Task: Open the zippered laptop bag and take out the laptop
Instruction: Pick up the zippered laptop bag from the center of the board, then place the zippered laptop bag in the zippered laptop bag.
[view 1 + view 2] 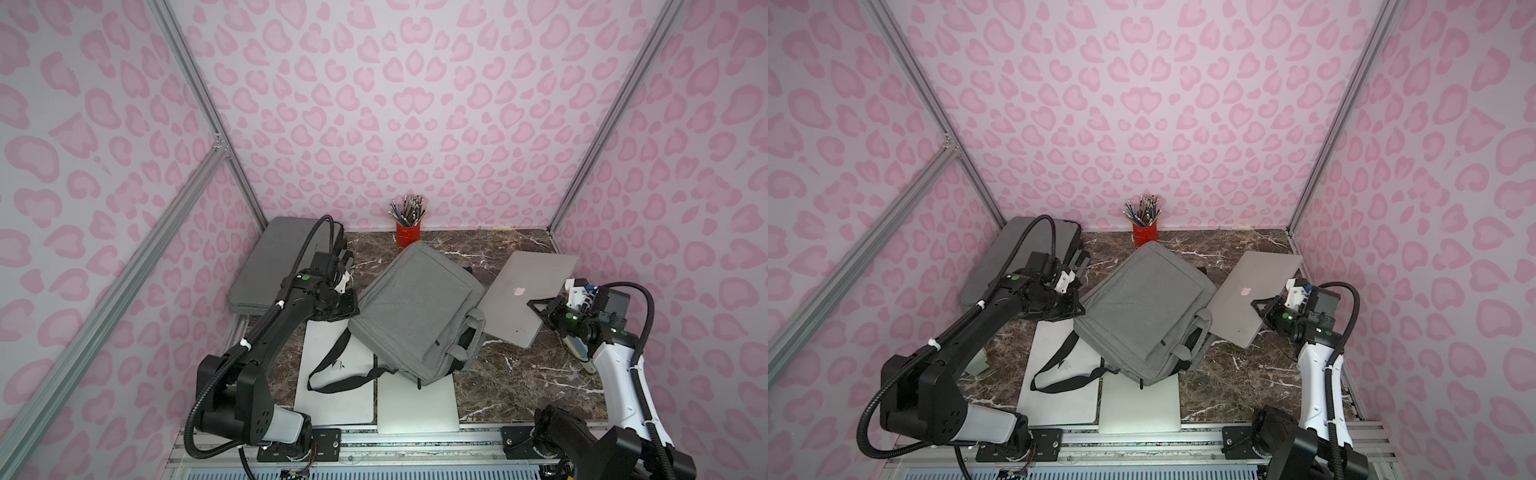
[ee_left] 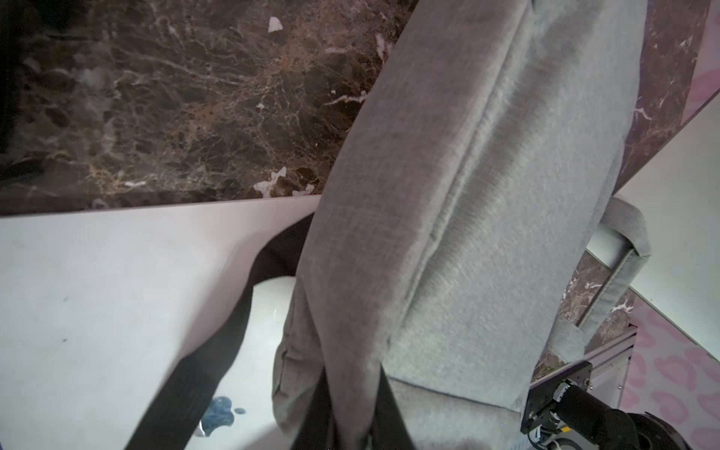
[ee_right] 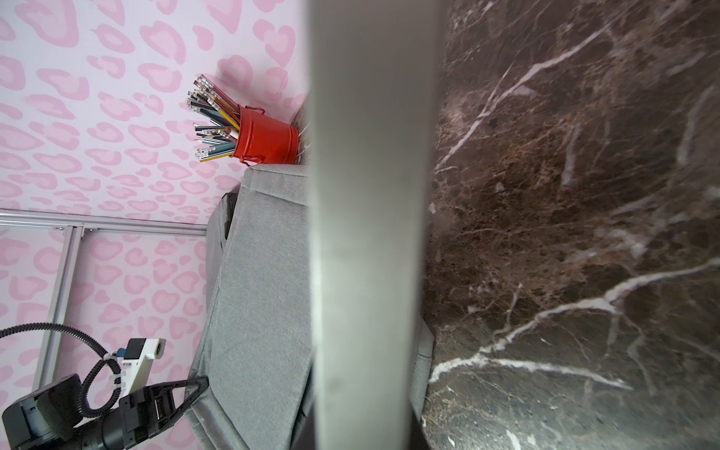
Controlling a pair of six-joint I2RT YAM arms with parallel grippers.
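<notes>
The grey laptop bag (image 1: 415,307) (image 1: 1142,303) lies slanted in the middle of the marble table, its handles and open side facing right. My left gripper (image 1: 352,308) (image 1: 1077,307) is at the bag's left edge, and in the left wrist view its jaws (image 2: 352,430) pinch a fold of the bag's grey fabric (image 2: 448,195). A silver laptop (image 1: 528,291) (image 1: 1254,291) with a pink logo sits tilted just right of the bag. My right gripper (image 1: 537,306) (image 1: 1261,306) is shut on its right edge. The laptop (image 3: 370,233) shows edge-on in the right wrist view.
Two other silver laptops (image 1: 332,374) (image 1: 417,409) lie flat under the bag's near end and its black strap (image 1: 345,380). A second grey bag (image 1: 274,266) lies at the back left. A red pencil cup (image 1: 408,232) stands by the back wall.
</notes>
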